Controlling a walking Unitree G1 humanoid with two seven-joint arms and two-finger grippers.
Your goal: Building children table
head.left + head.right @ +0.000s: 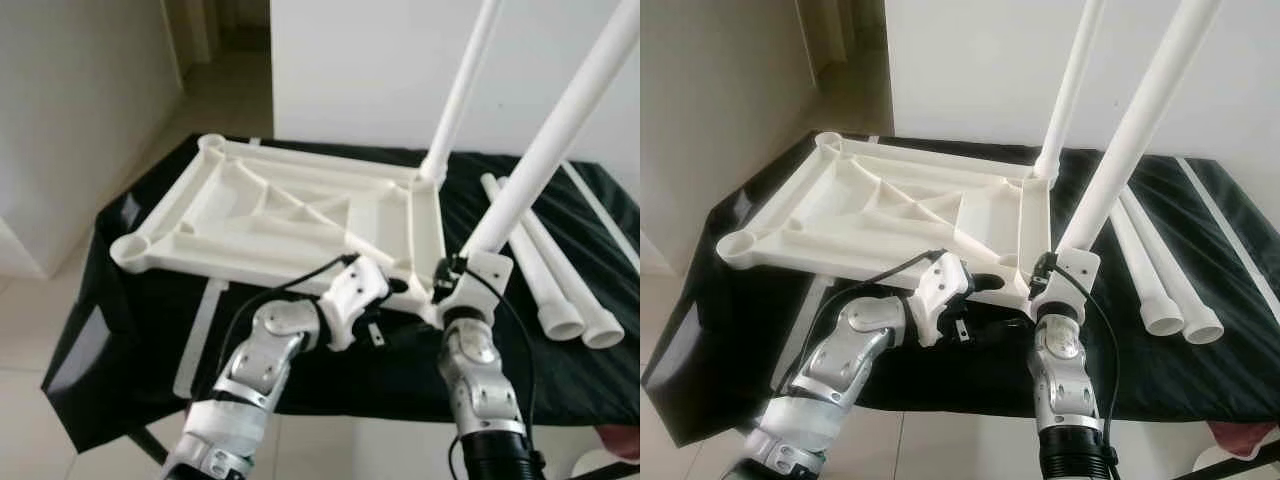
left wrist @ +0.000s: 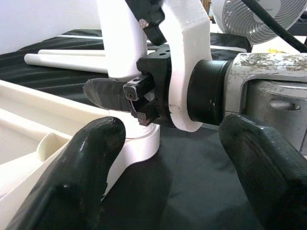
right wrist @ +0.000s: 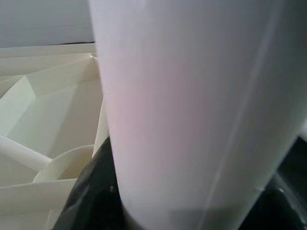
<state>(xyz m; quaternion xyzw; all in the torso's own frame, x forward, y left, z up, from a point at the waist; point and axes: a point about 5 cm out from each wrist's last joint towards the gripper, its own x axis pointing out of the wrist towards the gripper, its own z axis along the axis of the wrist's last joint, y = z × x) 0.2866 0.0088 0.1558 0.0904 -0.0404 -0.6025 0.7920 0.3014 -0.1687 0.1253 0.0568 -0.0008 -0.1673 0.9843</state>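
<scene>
The white table top (image 1: pixel 290 215) lies upside down on the black-covered table (image 1: pixel 110 300). One white leg (image 1: pixel 460 90) stands in its far right corner socket. My right gripper (image 1: pixel 455 275) is shut on a second white leg (image 1: pixel 560 130) low down, holding it tilted at the near right corner socket (image 2: pixel 139 143). The same leg (image 3: pixel 192 105) sits close up in the right wrist view. My left gripper (image 1: pixel 392 287) is open just left of that corner, its black fingers (image 2: pixel 91 158) spread apart with nothing between them.
Two loose white legs (image 1: pixel 560 290) lie side by side on the cloth at the right, with a flat white strip (image 1: pixel 600 210) beyond them. A flat white strip (image 1: pixel 200 330) lies near the front left. A fan (image 2: pixel 259 19) stands past the table.
</scene>
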